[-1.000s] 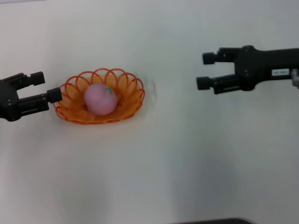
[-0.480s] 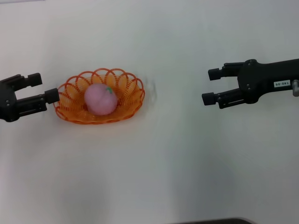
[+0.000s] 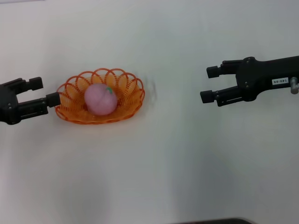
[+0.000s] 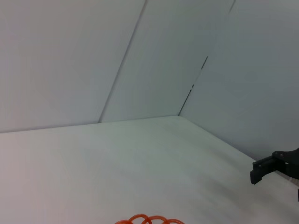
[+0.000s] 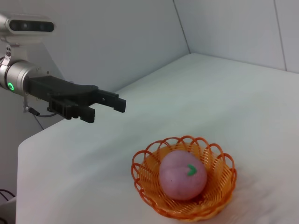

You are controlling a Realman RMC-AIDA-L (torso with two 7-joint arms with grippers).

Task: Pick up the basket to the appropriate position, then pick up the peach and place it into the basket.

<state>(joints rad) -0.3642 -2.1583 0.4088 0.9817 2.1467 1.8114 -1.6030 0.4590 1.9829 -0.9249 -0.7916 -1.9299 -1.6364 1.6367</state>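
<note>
The orange openwork basket (image 3: 99,101) sits on the white table at the left. The pink peach (image 3: 100,99) with a green mark lies inside it. Both show in the right wrist view, the basket (image 5: 184,184) with the peach (image 5: 182,175) in it. My left gripper (image 3: 46,91) is open and empty just left of the basket's rim, not touching it; it also shows in the right wrist view (image 5: 105,107). My right gripper (image 3: 209,84) is open and empty, far to the right of the basket. A bit of the basket's rim (image 4: 147,220) shows in the left wrist view.
The white table (image 3: 154,163) runs out to pale walls behind. A dark edge (image 3: 215,220) shows at the bottom of the head view. My right gripper's fingertip (image 4: 261,169) shows far off in the left wrist view.
My left gripper has stayed by the basket's rim. My right gripper pulled back to the right, then held. Basket and peach have not moved.
</note>
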